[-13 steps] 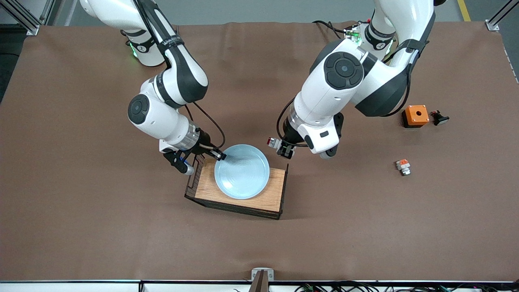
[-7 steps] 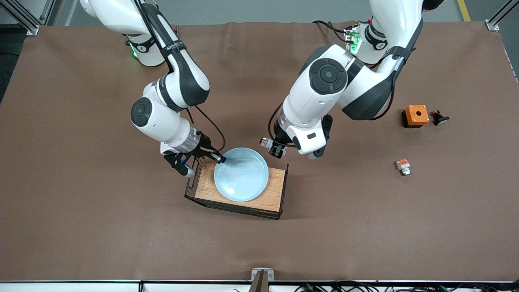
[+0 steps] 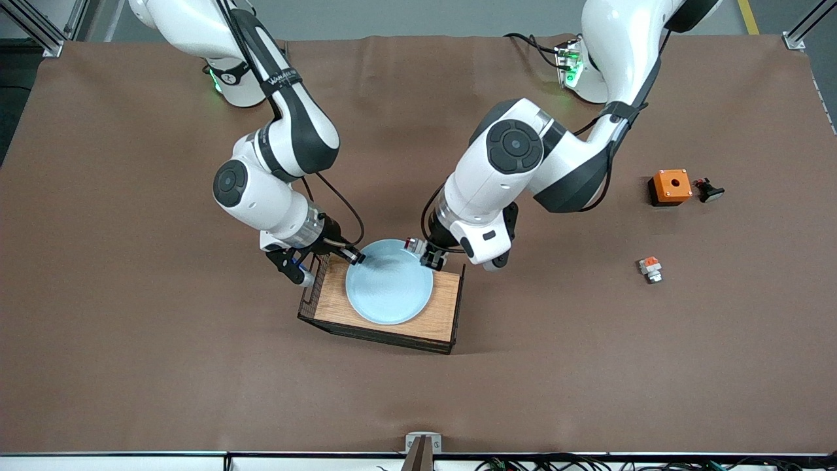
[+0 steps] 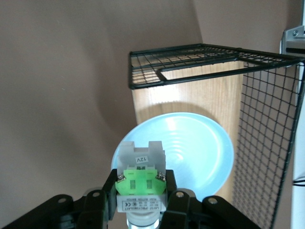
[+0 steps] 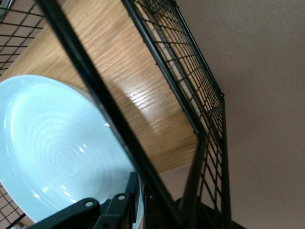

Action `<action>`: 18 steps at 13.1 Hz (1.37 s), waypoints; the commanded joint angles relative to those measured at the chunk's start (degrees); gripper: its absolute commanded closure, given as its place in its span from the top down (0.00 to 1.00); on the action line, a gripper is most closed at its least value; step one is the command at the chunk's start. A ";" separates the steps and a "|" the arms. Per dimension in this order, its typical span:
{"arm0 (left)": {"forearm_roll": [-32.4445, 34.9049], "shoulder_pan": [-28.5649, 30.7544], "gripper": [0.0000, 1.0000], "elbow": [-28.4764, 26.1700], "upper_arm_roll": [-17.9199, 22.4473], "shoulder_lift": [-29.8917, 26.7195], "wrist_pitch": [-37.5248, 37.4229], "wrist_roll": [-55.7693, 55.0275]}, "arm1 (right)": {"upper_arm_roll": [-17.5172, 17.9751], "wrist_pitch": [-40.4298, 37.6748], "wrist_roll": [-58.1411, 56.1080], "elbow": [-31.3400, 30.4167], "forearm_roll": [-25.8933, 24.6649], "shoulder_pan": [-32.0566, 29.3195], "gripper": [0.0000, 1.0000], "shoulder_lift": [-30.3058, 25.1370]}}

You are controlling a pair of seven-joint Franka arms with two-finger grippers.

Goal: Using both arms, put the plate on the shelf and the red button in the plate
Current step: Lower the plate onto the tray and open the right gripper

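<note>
The pale blue plate (image 3: 389, 284) lies over the wooden tray (image 3: 446, 294), which has black wire-mesh ends. My right gripper (image 3: 358, 257) is opening at the plate's rim at the tray's end toward the right arm. In the right wrist view the plate (image 5: 52, 152) has its rim between the right gripper's (image 5: 147, 200) fingers, next to the mesh. My left gripper (image 3: 428, 257) hangs over the plate's edge, shut on the red button (image 3: 414, 246). In the left wrist view the button's (image 4: 141, 183) green patch shows between the fingers, above the plate (image 4: 190, 152).
Toward the left arm's end of the table lie an orange box with a hole (image 3: 670, 186), a small black piece (image 3: 709, 190) beside it, and a grey piece with an orange patch (image 3: 650, 268) nearer the front camera. The tray's mesh ends (image 4: 267, 138) stand upright.
The left arm has carried the button from beside the tray to over the plate's edge. The plate has settled slightly lower in the tray. The right arm has barely moved.
</note>
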 commanded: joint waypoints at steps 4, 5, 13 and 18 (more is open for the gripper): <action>-0.93 -1.30 0.00 2.35 0.33 2.05 4.20 -2.73 | -0.43 0.17 -0.31 0.50 0.61 0.47 0.38 0.60; -0.93 -1.30 0.00 2.35 0.33 2.31 4.81 -3.17 | -0.43 -0.01 -0.22 0.59 0.61 0.47 0.45 0.60; -0.93 -2.45 0.01 2.43 0.33 4.94 8.86 -3.35 | -0.78 -19.12 0.13 4.71 0.52 -4.53 1.00 -5.10; -0.93 -3.15 0.01 2.43 0.41 7.06 9.30 -3.44 | -3.76 -45.16 -1.77 16.40 -4.54 -9.64 1.00 -7.05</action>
